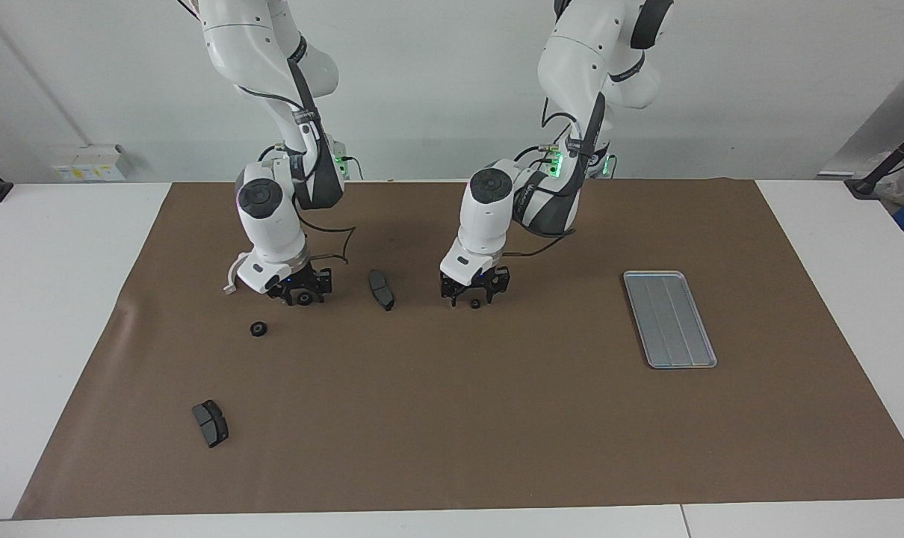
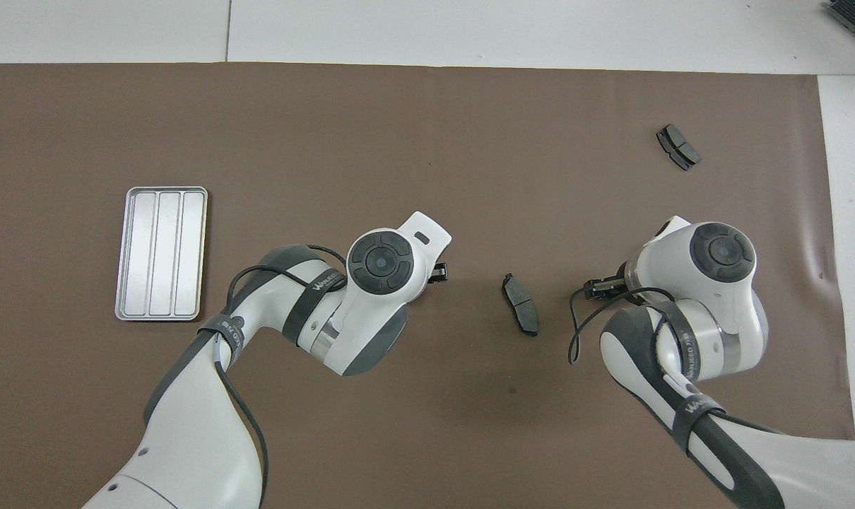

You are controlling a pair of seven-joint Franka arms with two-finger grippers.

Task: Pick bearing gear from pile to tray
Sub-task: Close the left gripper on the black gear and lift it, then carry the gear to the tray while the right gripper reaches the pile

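Our left end effector is down on the mat, its fingers straddling a small black gear; we cannot tell whether they have closed on it. Our right end effector is likewise low around another gear, its grip equally unreadable. A third gear lies loose just farther from the robots than the right end effector. One grey pad sits between the two end effectors, another pad well apart toward the right arm's end of the bench. The tray lies empty toward the left arm's end. We judge both arms at the grasp step; next comes securing each gear, lifting straight up, then carrying to the tray.
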